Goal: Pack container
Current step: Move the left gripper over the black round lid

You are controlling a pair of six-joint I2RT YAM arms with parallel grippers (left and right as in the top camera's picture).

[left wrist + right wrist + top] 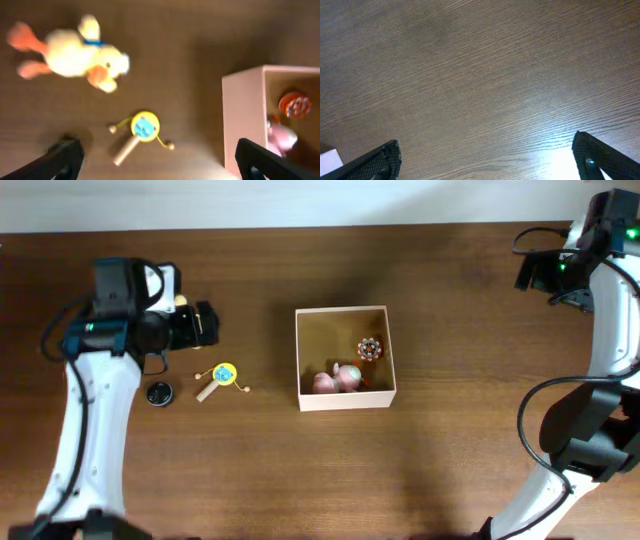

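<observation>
Left hand [200, 326] hangs over the left part of the counter [450, 470] with its jaws spread wide and nothing between them. Its wrist view shows the two dark fingertips [65, 157] far apart at the lower corners, with the left hand [160, 160] above toys on the wood. The right hand [535, 272] is just as wide open and empty, at the far right corner. The right wrist view shows the right hand [487, 160] over plain wood grain only.

The container [345, 397] stands on the middle of the counter, between the two hands and nearer the left one, touching neither. It lies to the right of the left hand, with a strip of open wood between them. It is well apart from the right hand. In the left wrist view its pale outer wall [242, 120] rises at the right edge, with the brown inside behind it.

A blurred yellow plush duck [75, 52] with orange feet lies on the counter below the left hand, mostly hidden from above. A pink toy [337, 379] rests inside the container against its near wall. A yellow rattle drum [222, 377] with a blue face lies on the wood between the left hand and the container, nearer the hand. A black disc [159, 393] sits just left of the rattle. A small orange ring-shaped toy [369, 349] lies in the container's far right part, apart from the pink toy.
</observation>
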